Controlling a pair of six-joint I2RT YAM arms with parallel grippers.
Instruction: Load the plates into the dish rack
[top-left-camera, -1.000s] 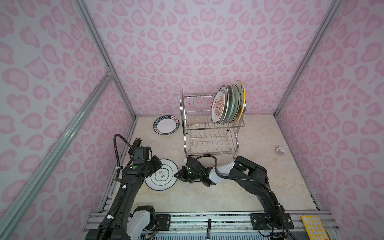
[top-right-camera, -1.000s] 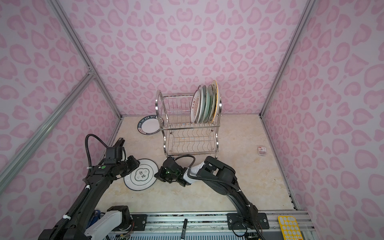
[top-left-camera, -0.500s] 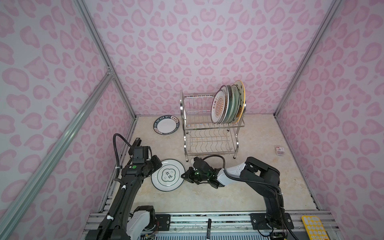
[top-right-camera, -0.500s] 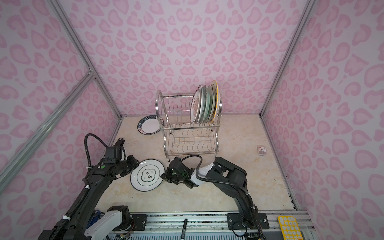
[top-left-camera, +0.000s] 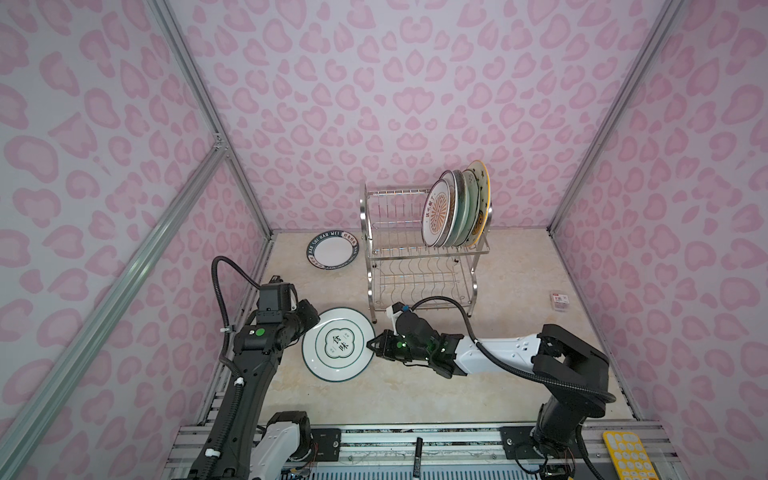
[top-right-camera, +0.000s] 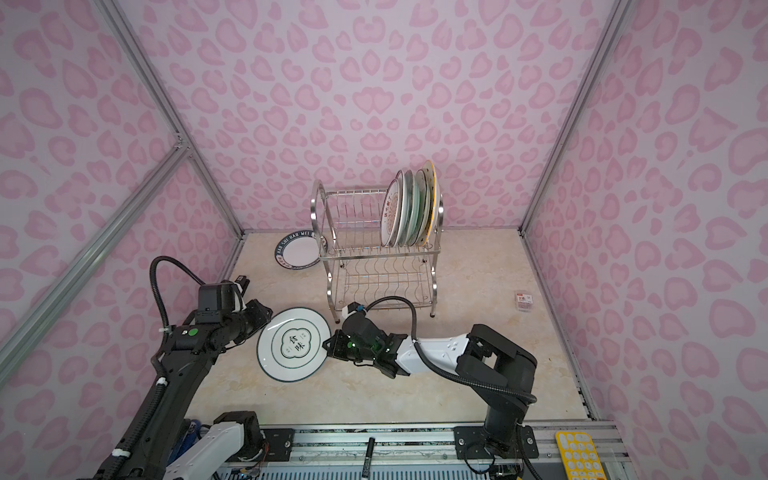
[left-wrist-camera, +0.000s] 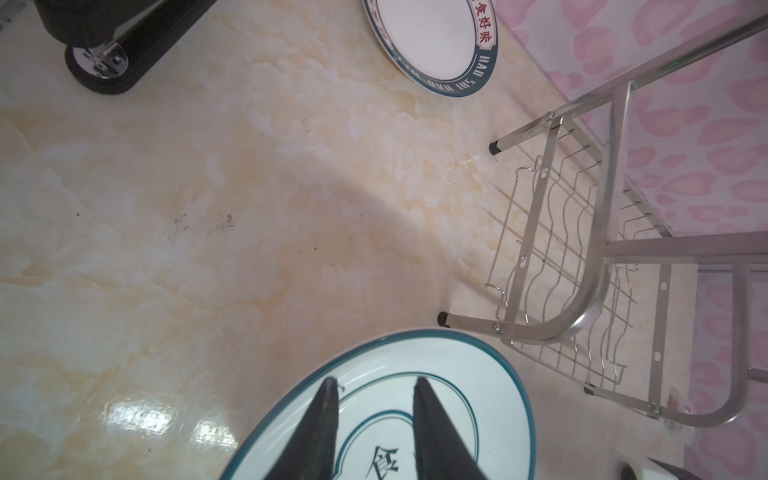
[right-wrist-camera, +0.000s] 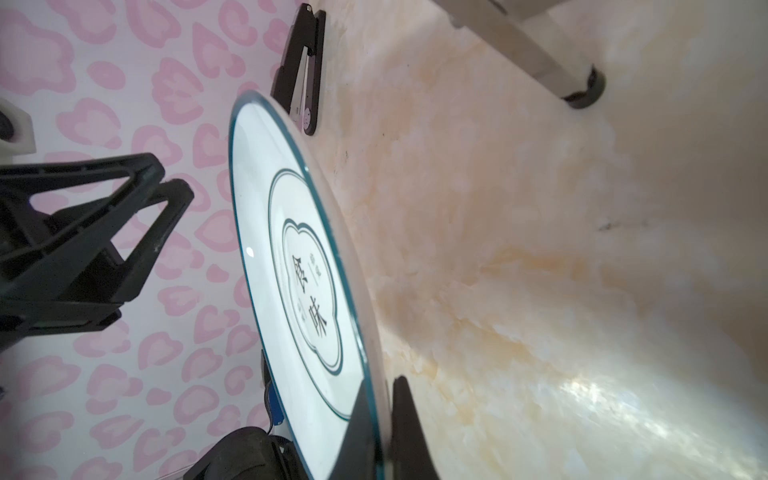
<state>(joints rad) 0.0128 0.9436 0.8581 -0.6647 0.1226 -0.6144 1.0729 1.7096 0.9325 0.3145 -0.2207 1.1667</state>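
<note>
Plates (top-left-camera: 453, 208) stand upright at the right end of the rack's (top-left-camera: 419, 266) upper tier; a navy-rimmed plate (top-left-camera: 332, 253) lies flat on the surface (top-left-camera: 498, 374) beside it. The right fingers (right-wrist-camera: 409, 428) clamp the rim of a dark-ringed white plate (top-left-camera: 338, 345) — tilted, in front of the rack — while the left fingers (left-wrist-camera: 320, 424) stand apart over its opposite edge.

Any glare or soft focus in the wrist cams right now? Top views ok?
Left wrist: glare patch on the table, broad soft shadow across it, left gripper out of focus. Right wrist: table glare too; right gripper, pinching the ringed white plate, blurred. Both top views: evenly lit, sharp.
</note>
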